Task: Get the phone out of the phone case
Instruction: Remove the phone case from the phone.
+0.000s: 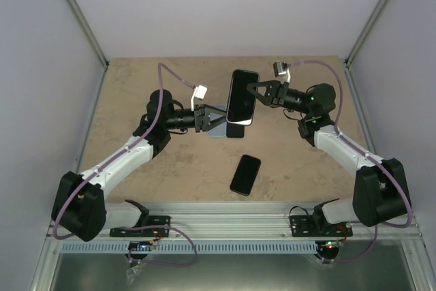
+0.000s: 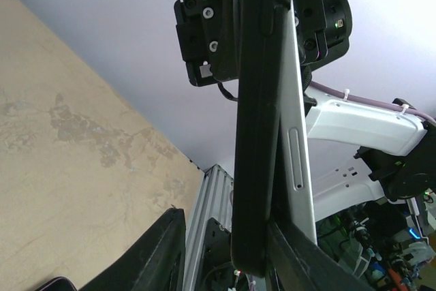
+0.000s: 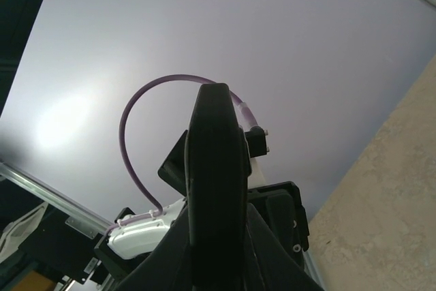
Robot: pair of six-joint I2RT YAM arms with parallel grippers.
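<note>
The phone in its black phone case is held up over the middle of the table, screen towards the top camera. My right gripper is shut on its right edge; in the right wrist view the black case edge fills the gap between my right gripper fingers. My left gripper is at the lower left corner. In the left wrist view the black case and the silver phone edge spread apart towards the bottom. My left gripper is open around the case: one finger sits at the seam, the other finger stands clear.
A second dark phone lies flat on the table nearer the bases. A light-blue and dark flat item shows just beneath the left gripper. Grey walls enclose the table on three sides, and an aluminium rail runs along the near edge.
</note>
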